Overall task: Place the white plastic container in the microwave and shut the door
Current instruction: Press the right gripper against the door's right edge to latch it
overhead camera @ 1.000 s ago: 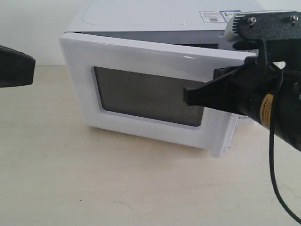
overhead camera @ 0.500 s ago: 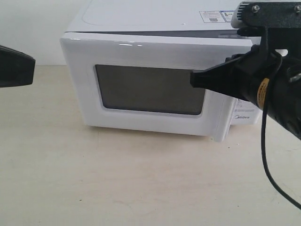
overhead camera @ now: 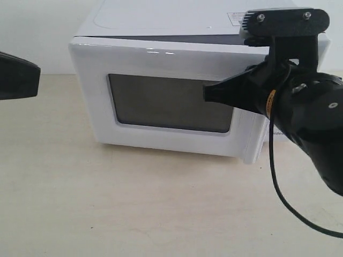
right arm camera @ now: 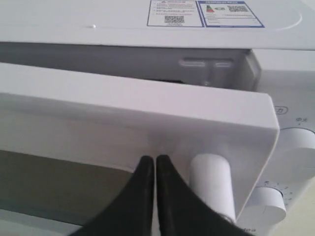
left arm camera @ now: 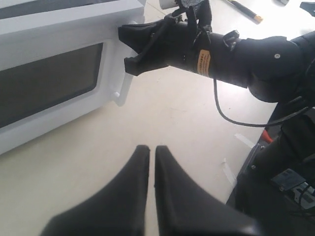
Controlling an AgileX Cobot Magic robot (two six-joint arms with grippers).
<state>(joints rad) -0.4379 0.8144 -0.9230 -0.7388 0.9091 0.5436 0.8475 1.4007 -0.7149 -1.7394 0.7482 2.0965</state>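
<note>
Sitting on a pale tabletop (overhead camera: 134, 214), the microwave (overhead camera: 161, 21) fronts a white wall (overhead camera: 37, 27).

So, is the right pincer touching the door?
Touching. The right wrist view shows the shut right pincer tips meeting the door face beside the handle, no gap.

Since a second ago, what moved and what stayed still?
The door swung in toward the microwave and is now almost shut, with the closed right gripper pushing beside its handle. Nothing was grabbed or let go. The left gripper and the microwave stayed put.
</note>
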